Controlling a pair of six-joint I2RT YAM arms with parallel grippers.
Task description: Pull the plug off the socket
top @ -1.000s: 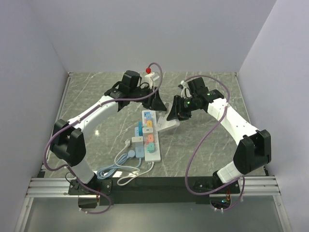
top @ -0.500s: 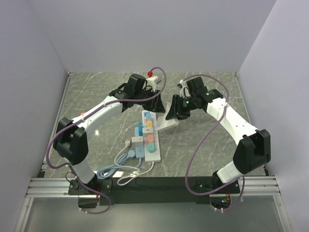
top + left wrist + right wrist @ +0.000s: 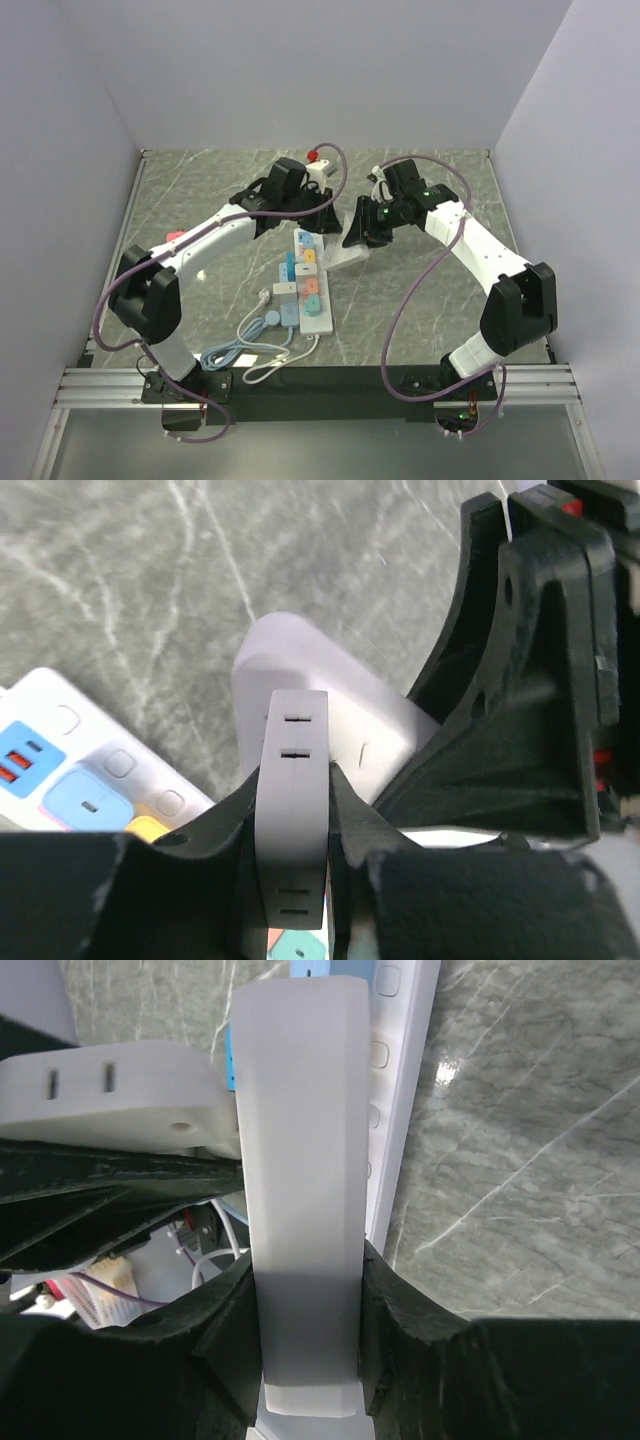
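Note:
The socket (image 3: 310, 292), a long white strip with coloured outlets, lies flat at mid-table. It also shows in the left wrist view (image 3: 60, 770) and the right wrist view (image 3: 405, 1090). Above its far end my right gripper (image 3: 352, 232) (image 3: 305, 1280) is shut on a long white bar-shaped block (image 3: 300, 1110) (image 3: 345, 260). My left gripper (image 3: 328, 222) (image 3: 295, 780) is shut on a narrow white plug (image 3: 295, 730) with slot pairs. The plug sits against the side of the bar (image 3: 340, 705) and also shows in the right wrist view (image 3: 110, 1095). The two grippers are almost touching.
A blue cable (image 3: 235, 350) and a thin white cord (image 3: 265, 368) coil on the table at the strip's near end. A small white part with a red knob (image 3: 314, 155) sits on my left gripper. Grey walls close in the table on three sides.
My left gripper, already close against the right gripper, has closed onto the plug. The right gripper has shifted slightly left with the white bar.

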